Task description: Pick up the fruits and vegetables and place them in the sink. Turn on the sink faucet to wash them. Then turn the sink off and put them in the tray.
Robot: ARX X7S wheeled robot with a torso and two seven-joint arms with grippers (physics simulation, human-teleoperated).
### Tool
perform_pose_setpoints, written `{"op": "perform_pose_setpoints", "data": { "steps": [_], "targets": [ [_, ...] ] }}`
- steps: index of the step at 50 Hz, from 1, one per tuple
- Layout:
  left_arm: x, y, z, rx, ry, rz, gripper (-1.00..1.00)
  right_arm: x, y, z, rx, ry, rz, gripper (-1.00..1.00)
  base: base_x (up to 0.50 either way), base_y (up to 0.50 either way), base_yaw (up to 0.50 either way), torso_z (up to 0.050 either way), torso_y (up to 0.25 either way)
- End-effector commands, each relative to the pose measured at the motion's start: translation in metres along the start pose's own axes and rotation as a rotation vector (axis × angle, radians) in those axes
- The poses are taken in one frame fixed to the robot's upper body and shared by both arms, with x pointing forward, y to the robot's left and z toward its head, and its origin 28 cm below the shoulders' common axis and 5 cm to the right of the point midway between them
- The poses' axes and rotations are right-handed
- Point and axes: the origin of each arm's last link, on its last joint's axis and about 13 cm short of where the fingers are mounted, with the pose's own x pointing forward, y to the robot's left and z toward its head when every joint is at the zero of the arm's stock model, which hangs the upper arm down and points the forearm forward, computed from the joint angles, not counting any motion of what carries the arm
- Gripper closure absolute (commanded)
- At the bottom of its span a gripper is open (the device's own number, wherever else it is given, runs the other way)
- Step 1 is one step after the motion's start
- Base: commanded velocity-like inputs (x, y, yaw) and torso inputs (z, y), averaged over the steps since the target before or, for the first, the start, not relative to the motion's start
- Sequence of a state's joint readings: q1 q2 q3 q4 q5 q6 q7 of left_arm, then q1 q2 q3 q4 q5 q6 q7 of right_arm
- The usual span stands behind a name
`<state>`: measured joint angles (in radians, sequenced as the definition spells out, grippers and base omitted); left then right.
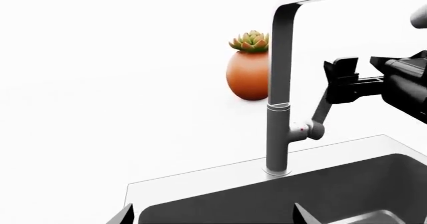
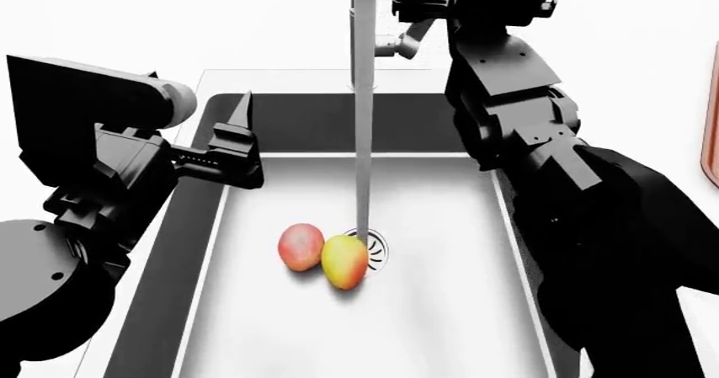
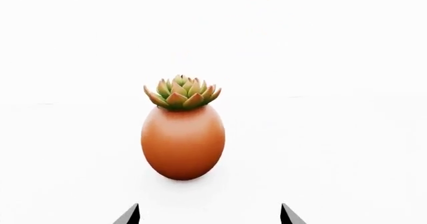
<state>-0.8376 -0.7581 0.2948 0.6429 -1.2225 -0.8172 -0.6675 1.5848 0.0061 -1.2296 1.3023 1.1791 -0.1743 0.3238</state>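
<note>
Two fruits: we see a pinkish-red apple-like fruit (image 2: pixel 300 247) and a yellow-green mango-like fruit (image 2: pixel 345 261) lying touching each other on the sink floor, the mango just beside the round drain (image 2: pixel 375 245).
Sink: the dark-walled basin (image 2: pixel 214 226) with its pale floor holds both fruits; in the left wrist view we see its rear rim (image 1: pixel 200 176) set into the white table (image 1: pixel 100 109).
Water: a pale stream (image 2: pixel 362 142) falls from the spout straight down to the drain, next to the mango.
Faucet: the slim grey spout (image 1: pixel 280 84) rises from the rear rim; its side lever (image 1: pixel 313 124) angles upward towards the right tool.
Right tool: (image 2: pixel 418 7) we see it at the lever end behind the sink; in the left wrist view (image 1: pixel 340 79) it sits right at the lever's tip. In its own wrist view the two fingertips stand apart, so we read it as open, holding nothing.
Left tool: (image 2: pixel 242 142) it hangs over the sink's left edge, fingertips apart in its wrist view, empty.
Tray: only a reddish-brown edge (image 2: pixel 711 134) shows at the head view's right border, well apart from the fruits.
Plant: a succulent in an orange egg-shaped pot (image 3: pixel 183 139) stands on the table behind the faucet.
</note>
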Motion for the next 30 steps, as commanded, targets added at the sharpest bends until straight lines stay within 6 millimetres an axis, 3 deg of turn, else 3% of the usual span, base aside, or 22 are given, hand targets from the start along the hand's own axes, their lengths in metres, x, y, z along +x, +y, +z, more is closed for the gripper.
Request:
{"op": "perform_pose_setpoints", "data": {
  "steps": [1, 20, 30],
  "targets": [
    [0.0, 0.0, 0.0, 0.002, 0.001, 0.0, -1.0, 0.003, -0.012, 0.005, -0.004, -0.021, -0.071, -1.0, 0.0, 0.0, 0.0, 0.0, 0.0],
    [0.001, 0.0, -0.001, 0.006, 0.002, 0.006, -1.0, 0.0, -0.031, -0.014, -0.04, 0.09, -0.238, -1.0, 0.0, 0.0, 0.0, 0.0, 0.0],
    [0.001, 0.0, -0.002, 0.008, 0.004, 0.008, -1.0, -0.004, -0.031, -0.026, -0.053, 0.174, -0.232, -1.0, 0.0, 0.0, 0.0, 0.0, 0.0]
  ]
}}
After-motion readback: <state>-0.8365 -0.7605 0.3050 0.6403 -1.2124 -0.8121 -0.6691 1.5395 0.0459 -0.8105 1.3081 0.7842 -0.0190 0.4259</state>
